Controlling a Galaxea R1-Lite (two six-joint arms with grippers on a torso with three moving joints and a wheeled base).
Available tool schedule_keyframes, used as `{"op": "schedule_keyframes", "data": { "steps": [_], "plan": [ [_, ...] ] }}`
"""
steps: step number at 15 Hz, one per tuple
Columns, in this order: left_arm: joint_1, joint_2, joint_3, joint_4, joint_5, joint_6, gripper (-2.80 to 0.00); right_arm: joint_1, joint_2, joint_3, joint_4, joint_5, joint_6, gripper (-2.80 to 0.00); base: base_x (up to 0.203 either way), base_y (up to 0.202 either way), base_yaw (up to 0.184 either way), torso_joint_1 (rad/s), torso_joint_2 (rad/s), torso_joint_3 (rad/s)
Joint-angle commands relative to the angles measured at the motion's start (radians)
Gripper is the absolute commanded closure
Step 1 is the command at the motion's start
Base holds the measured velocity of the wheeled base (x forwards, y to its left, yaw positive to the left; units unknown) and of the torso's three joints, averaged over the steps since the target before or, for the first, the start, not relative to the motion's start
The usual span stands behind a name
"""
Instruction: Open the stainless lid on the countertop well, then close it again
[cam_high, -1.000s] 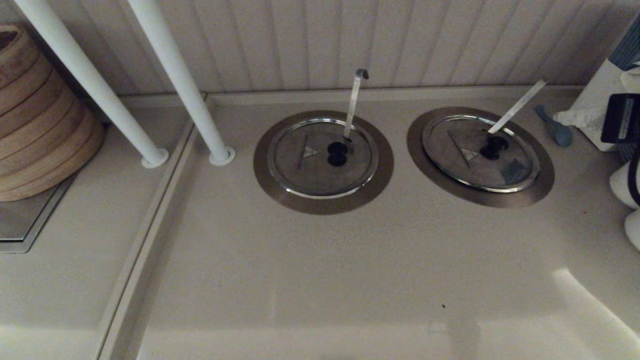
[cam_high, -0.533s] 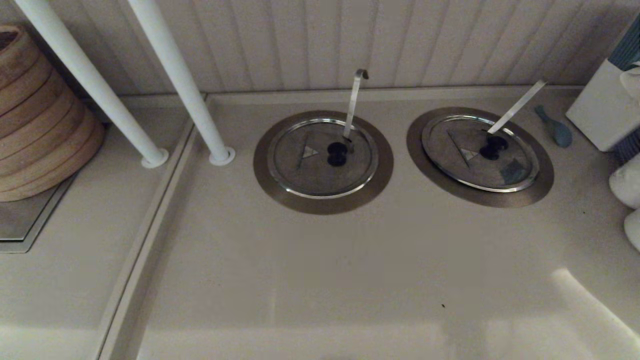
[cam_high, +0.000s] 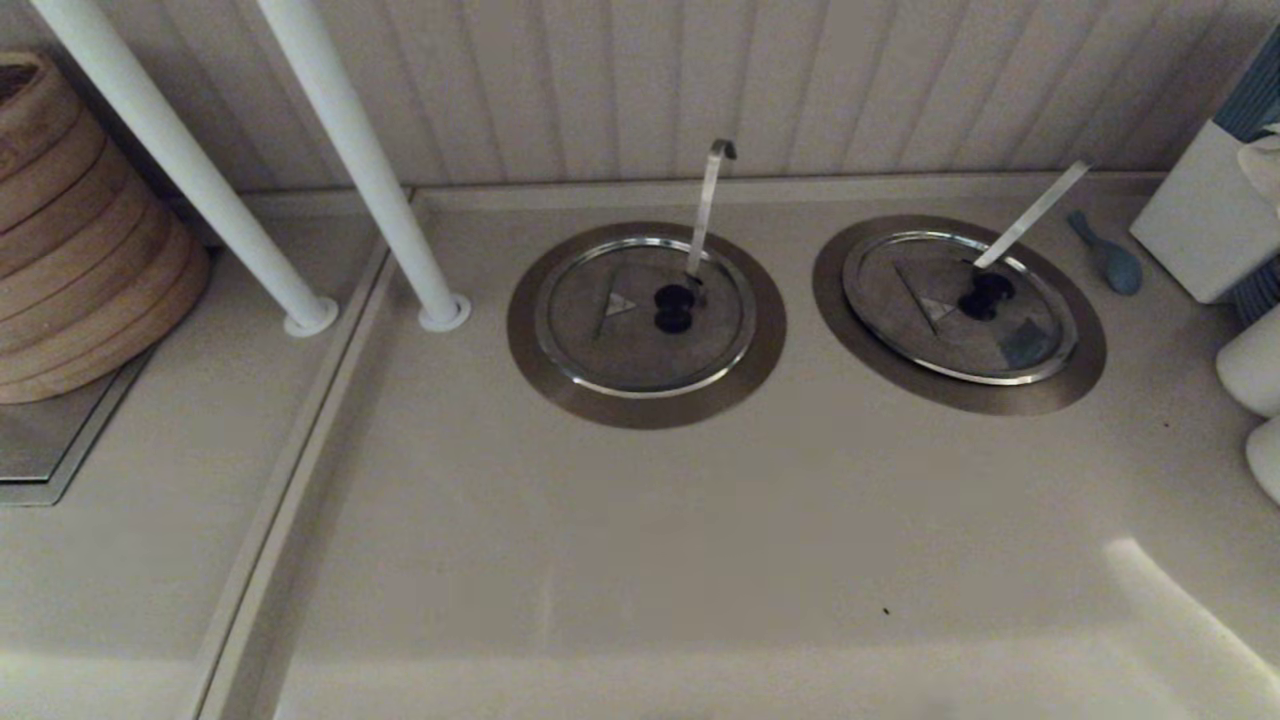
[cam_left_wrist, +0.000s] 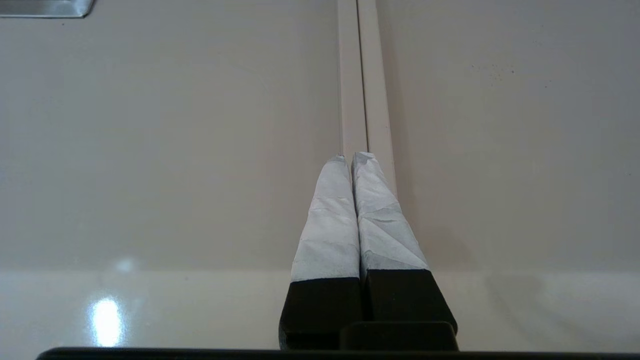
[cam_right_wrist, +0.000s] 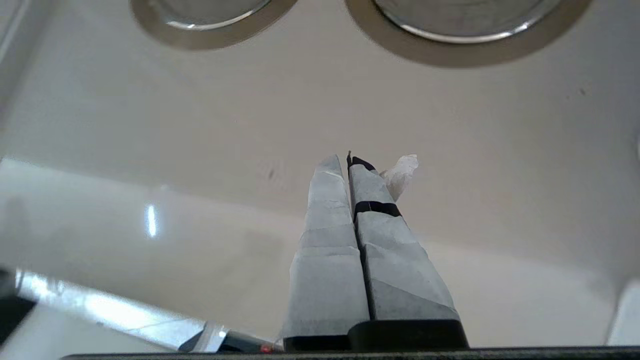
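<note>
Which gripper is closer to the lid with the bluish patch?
Right. The right gripper hovers over bare counter with the stainless lid just ahead; the left gripper sits over the counter seam, with no lid in its view.

Bamboo steamers (cam_high: 85, 230) far left, two white poles (cam_high: 350, 160), hook-handled lid (cam_high: 645, 315).

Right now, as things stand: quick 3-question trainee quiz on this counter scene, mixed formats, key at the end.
1. True or false: the stainless lid with the bluish-grey patch sits closed on the countertop well.
2. Which utensil handle has a hooked tip? A) the hooked-tip handle at the other lid; B) the straight handle at the patched lid.
3. Fill in: in its wrist view the right gripper is ____, holding nothing.

Key: 1 true; 2 A; 3 shut.
</note>
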Motion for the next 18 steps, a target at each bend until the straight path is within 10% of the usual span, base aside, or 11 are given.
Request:
{"op": "schedule_keyframes", "data": {
  "steps": [1, 7, 15, 18],
  "plan": [
    [0.000, 0.001, 0.000, 0.000, 0.000, 0.000, 0.00, 0.003, -0.209, 0.047, 0.044, 0.001, -0.006, 0.00, 0.000, 0.000, 0.000, 0.000, 0.00, 0.000],
    [0.000, 0.001, 0.000, 0.000, 0.000, 0.000, 0.00, 0.036, -0.478, 0.224, 0.140, -0.170, -0.062, 0.00, 0.000, 0.000, 0.000, 0.000, 0.00, 0.000],
    [0.000, 0.001, 0.000, 0.000, 0.000, 0.000, 0.00, 0.037, -0.475, 0.820, -0.450, -0.293, -0.112, 0.00, 0.000, 0.000, 0.000, 0.000, 0.00, 0.000],
    [0.000, 0.001, 0.000, 0.000, 0.000, 0.000, 0.00, 0.037, -0.475, 0.854, -0.519, -0.289, -0.151, 0.00, 0.000, 0.000, 0.000, 0.000, 0.00, 0.000]
  ]
}}
